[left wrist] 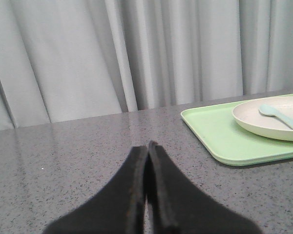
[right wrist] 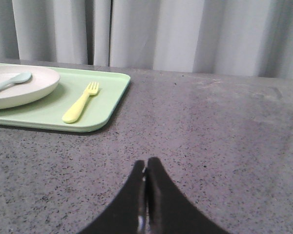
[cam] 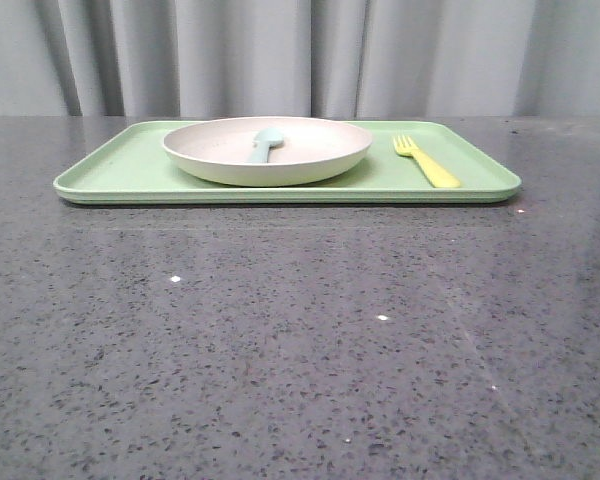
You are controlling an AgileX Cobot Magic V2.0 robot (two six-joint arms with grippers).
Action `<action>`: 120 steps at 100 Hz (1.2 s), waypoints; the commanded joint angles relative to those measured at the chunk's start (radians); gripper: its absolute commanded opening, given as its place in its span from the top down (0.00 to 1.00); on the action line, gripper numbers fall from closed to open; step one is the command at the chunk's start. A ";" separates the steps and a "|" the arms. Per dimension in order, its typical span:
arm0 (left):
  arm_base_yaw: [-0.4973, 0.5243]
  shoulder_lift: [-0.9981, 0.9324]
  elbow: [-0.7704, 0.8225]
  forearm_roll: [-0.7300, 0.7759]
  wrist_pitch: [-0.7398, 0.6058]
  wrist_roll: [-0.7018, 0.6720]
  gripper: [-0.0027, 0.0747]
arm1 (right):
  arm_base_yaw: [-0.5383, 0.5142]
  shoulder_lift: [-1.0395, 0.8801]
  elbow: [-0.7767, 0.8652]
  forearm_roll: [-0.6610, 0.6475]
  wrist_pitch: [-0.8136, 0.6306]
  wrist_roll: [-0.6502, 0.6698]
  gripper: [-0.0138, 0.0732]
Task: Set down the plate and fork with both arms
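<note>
A light-green tray [cam: 130, 175] lay on the speckled grey stone table [cam: 280, 340], with a pale grey curtain [cam: 280, 55] hanging behind it. The cream-white plate [cam: 220, 155] sat on the tray, filling its middle and reaching toward its left half. A pale blue-green spoon [cam: 264, 145] rested inside the plate, its bowl toward the curtain side. The yellow fork [cam: 427, 162] lay flat on the tray's right part, just beside the plate but apart from it, tines pointing toward the curtain.

The left gripper [left wrist: 147, 146] was over bare table, well apart from the tray's left end, its black fingers pressed together and holding nothing. The right gripper [right wrist: 145, 165] was likewise closed and empty, off the tray's right end; whether either one touched the table was hard to tell.
</note>
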 commanded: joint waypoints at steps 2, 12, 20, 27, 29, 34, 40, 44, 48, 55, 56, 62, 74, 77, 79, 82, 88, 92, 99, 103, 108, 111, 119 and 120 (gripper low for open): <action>-0.006 -0.032 0.014 -0.010 -0.073 -0.013 0.99 | -0.007 0.008 -0.006 0.000 -0.095 -0.013 0.98; -0.006 -0.032 0.014 -0.010 -0.073 -0.013 0.99 | -0.007 -0.013 -0.006 0.000 -0.085 -0.013 0.98; -0.006 -0.032 0.014 -0.010 -0.073 -0.013 0.99 | -0.007 -0.044 -0.006 0.000 -0.069 -0.013 0.98; -0.006 -0.032 0.014 -0.010 -0.073 -0.013 0.99 | -0.007 -0.065 -0.006 0.000 -0.061 -0.013 0.98; -0.006 -0.032 0.014 -0.010 -0.073 -0.013 0.99 | -0.007 -0.065 -0.006 0.000 -0.061 -0.013 0.98; -0.006 -0.032 0.014 -0.010 -0.073 -0.013 0.99 | -0.007 -0.063 -0.006 0.000 -0.061 -0.013 0.98; -0.006 -0.032 0.014 -0.010 -0.073 -0.013 0.99 | -0.007 -0.063 -0.006 0.000 -0.061 -0.013 0.98; -0.006 -0.032 0.014 -0.010 -0.073 -0.013 0.99 | -0.007 -0.063 -0.006 0.000 -0.061 -0.013 0.98; -0.006 -0.032 0.014 -0.010 -0.073 -0.013 0.99 | -0.007 -0.063 -0.006 -0.001 -0.062 -0.013 0.98; -0.006 -0.032 0.014 -0.010 -0.073 -0.013 0.99 | -0.007 -0.063 -0.006 -0.001 -0.062 -0.013 0.98; -0.006 -0.032 0.014 -0.010 -0.073 -0.013 0.99 | -0.007 -0.063 -0.006 -0.001 -0.062 -0.013 0.98; -0.006 -0.032 0.014 -0.010 -0.073 -0.013 0.99 | -0.007 -0.063 -0.006 -0.001 -0.062 -0.013 0.98; -0.006 -0.032 0.014 -0.010 -0.073 -0.013 0.99 | -0.007 -0.063 -0.006 -0.001 -0.062 -0.013 0.98; -0.006 -0.032 0.014 -0.010 -0.073 -0.013 0.99 | -0.007 -0.063 -0.006 -0.001 -0.062 -0.013 0.98; -0.006 -0.032 0.014 -0.010 -0.073 -0.013 0.99 | -0.007 -0.063 -0.006 -0.001 -0.062 -0.013 0.98; -0.006 -0.032 0.014 -0.010 -0.073 -0.013 0.99 | -0.007 -0.063 -0.006 -0.001 -0.062 -0.013 0.98; -0.006 -0.032 0.014 -0.010 -0.073 -0.013 0.99 | -0.007 -0.063 -0.006 -0.001 -0.062 -0.013 0.98; -0.006 -0.032 0.014 -0.010 -0.073 -0.013 0.99 | -0.007 -0.063 -0.006 -0.001 -0.062 -0.013 0.98; -0.006 -0.032 0.014 -0.010 -0.073 -0.013 0.99 | -0.007 -0.063 -0.006 -0.001 -0.062 -0.013 0.98; -0.006 -0.032 0.014 -0.010 -0.073 -0.013 0.99 | -0.007 -0.063 -0.006 -0.001 -0.062 -0.013 0.98; -0.006 -0.032 0.014 -0.010 -0.073 -0.013 0.99 | -0.007 -0.063 -0.006 -0.001 -0.062 -0.013 0.98; -0.006 -0.032 0.014 -0.010 -0.073 -0.013 0.99 | -0.007 -0.063 -0.006 -0.001 -0.062 -0.013 0.98; -0.006 -0.032 0.014 -0.010 -0.073 -0.013 0.99 | -0.007 -0.063 -0.006 -0.001 -0.062 -0.013 0.98; -0.006 -0.032 0.014 -0.010 -0.073 -0.013 0.99 | -0.007 -0.063 -0.006 -0.001 -0.062 -0.013 0.98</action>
